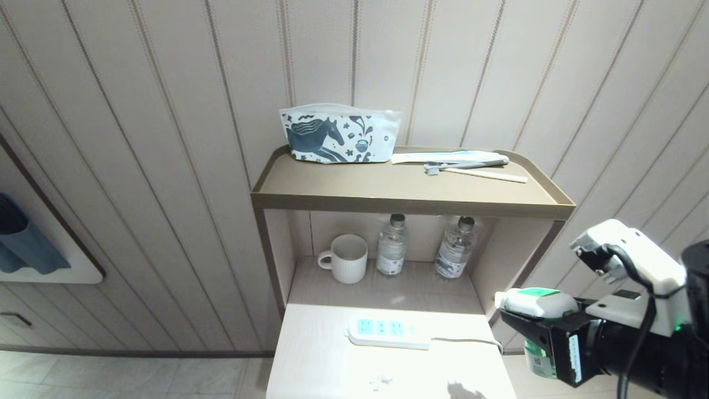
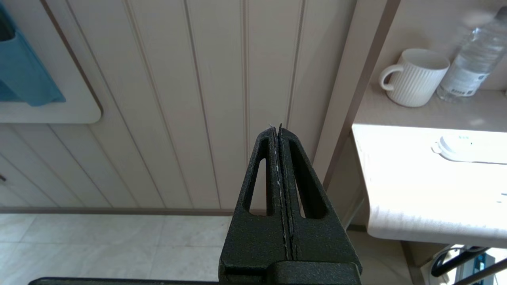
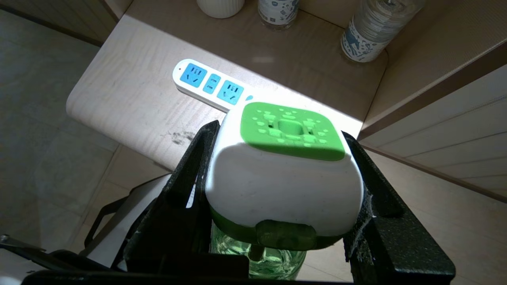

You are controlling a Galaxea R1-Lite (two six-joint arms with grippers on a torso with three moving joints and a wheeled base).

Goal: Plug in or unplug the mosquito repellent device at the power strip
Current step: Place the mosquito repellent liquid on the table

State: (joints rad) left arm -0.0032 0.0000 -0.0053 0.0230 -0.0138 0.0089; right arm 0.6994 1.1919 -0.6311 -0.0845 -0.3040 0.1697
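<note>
Your right gripper [image 3: 283, 174] is clamped on the mosquito repellent device [image 3: 283, 170], one finger on each side of its white head, green vented cap up and the green liquid bottle hanging below between the fingers. In the head view it sits off the right edge of the bedside table [image 1: 327, 354], clear of the surface and not yet over it.

The power strip [image 3: 210, 85] lies flat on the table ahead of the gripper and to its left, sockets facing up, cord trailing off to the right; all three blue faces look free. So you are in the carry step of plugging in: the device is held, but not yet brought to a socket.

Next, bring the gripper in over the strip. The prongs do not show from here, so check which way they face before you turn the head to meet a socket. The strip looks light and unsecured, so press straight.

Your left gripper [image 2: 279, 158] is parked beside the table, fingers pressed together, holding nothing.
</note>
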